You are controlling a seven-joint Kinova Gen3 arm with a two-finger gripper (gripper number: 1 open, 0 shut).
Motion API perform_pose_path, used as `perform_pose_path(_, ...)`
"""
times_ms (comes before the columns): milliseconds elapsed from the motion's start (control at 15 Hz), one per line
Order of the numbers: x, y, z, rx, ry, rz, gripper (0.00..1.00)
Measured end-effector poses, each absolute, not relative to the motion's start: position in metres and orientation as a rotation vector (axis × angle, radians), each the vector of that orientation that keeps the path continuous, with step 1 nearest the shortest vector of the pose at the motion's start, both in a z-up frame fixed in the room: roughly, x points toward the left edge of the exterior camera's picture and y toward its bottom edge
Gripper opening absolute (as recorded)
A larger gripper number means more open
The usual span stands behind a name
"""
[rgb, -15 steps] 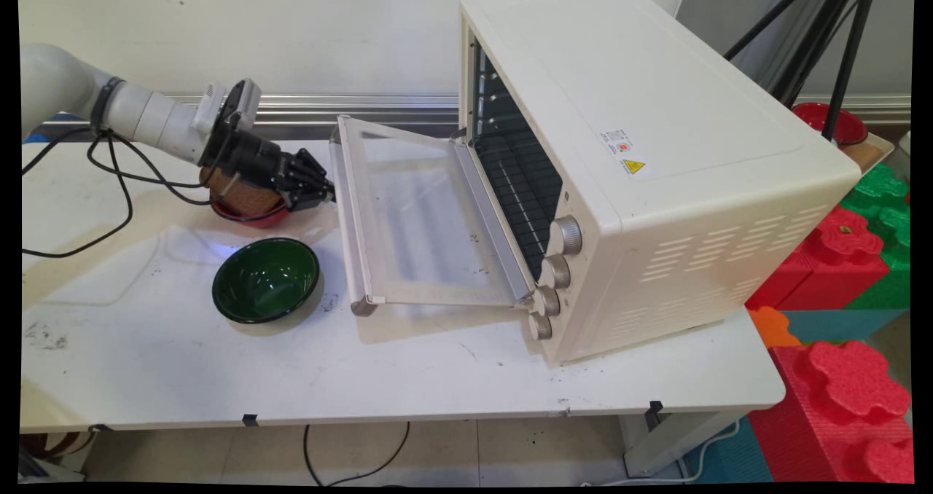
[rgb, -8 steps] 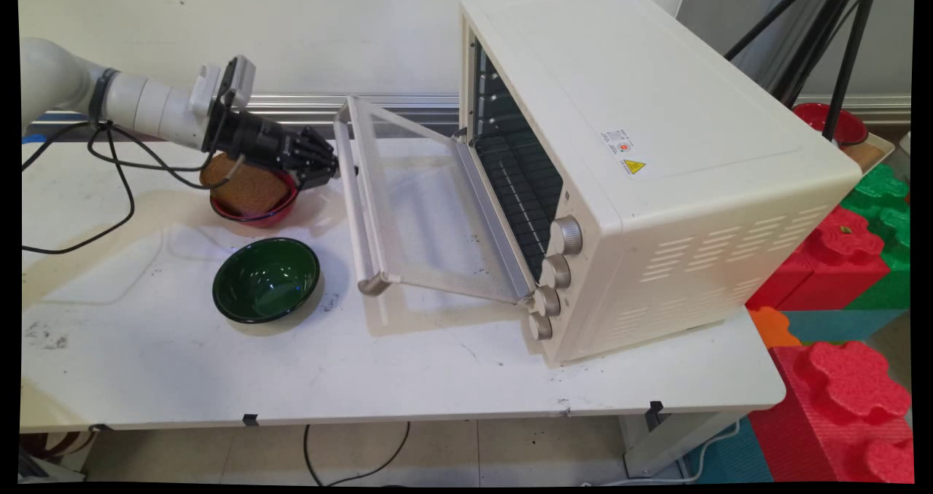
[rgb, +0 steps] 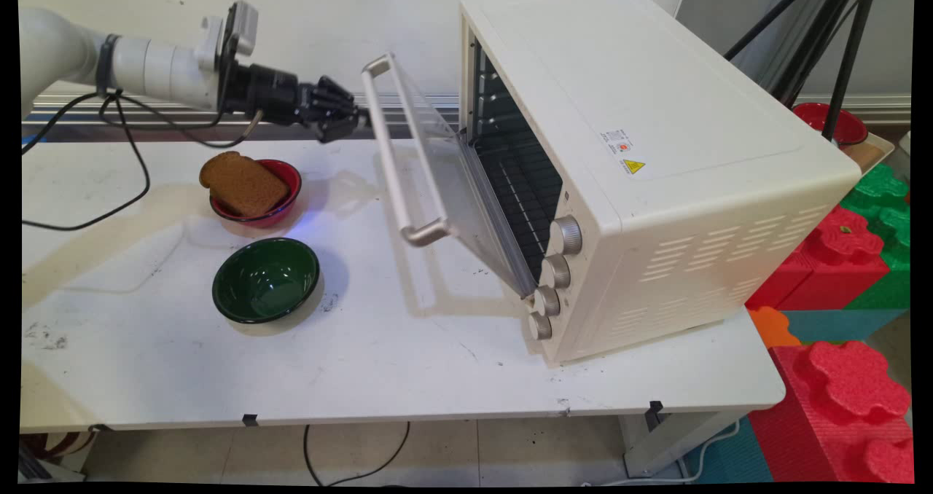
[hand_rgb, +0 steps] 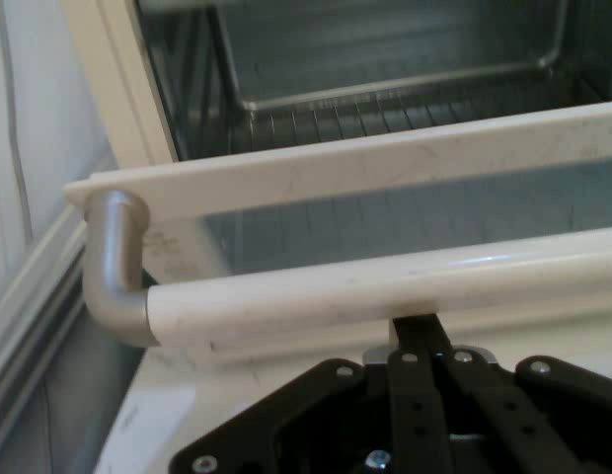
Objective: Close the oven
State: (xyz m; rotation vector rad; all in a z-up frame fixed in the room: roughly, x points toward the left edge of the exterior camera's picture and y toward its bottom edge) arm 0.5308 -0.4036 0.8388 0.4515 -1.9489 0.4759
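Main view, bread in red bowl

We are seeing a cream toaster oven standing on the white table, its glass door hanging half open. A slice of brown bread is lying in a red bowl, with a green bowl sitting just in front of it.

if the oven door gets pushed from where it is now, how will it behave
The door is hinged low on the oven and stands half raised, so it likely swings rather than slides. Its glass pane looks stiff but possibly fragile. The end effector sits at the smooth rounded handle, which might slip.
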Motion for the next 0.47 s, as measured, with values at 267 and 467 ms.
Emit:
perform_pose_path(267,0.512,-0.421,0.855,0.439,-1.9,0.495,0.0)
perform_pose_path(467,0.501,-0.431,0.863,0.425,-1.882,0.502,0.0)
